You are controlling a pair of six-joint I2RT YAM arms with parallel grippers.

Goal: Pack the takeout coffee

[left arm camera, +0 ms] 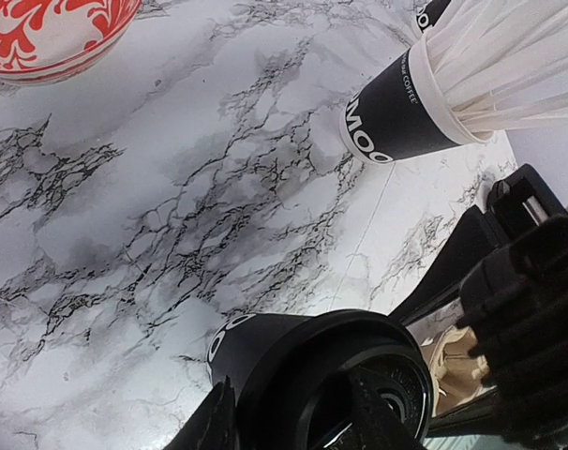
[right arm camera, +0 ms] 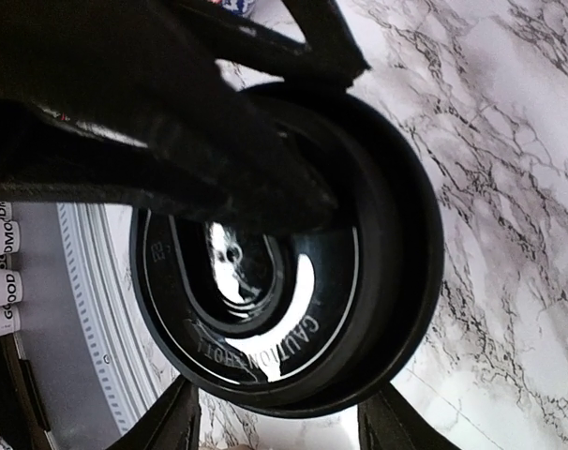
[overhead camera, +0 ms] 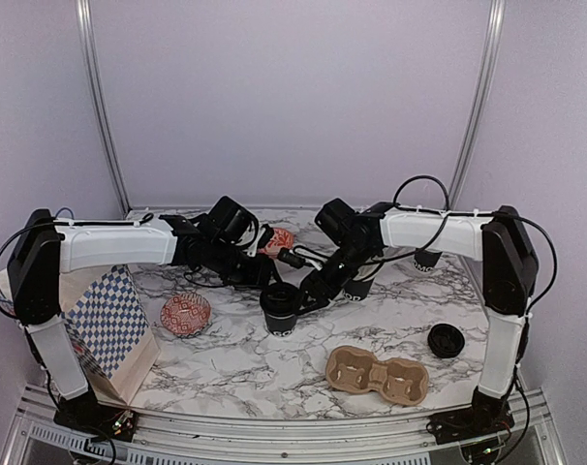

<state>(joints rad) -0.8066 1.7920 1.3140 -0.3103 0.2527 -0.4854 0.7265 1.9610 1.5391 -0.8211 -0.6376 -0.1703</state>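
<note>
Left arm [overhead camera: 109, 247], right arm [overhead camera: 434, 232]: white links, black joints, cables.

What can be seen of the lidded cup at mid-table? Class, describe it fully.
The cup looks like black paper, with white lettering low on its side. It stands upright near the middle of the marble table. A glossy black plastic lid, embossed CAUTION HOT, sits on its rim; whether it is fully pressed on is unclear. The left fingers and right fingers flank its top, though contact cannot be told.
</note>
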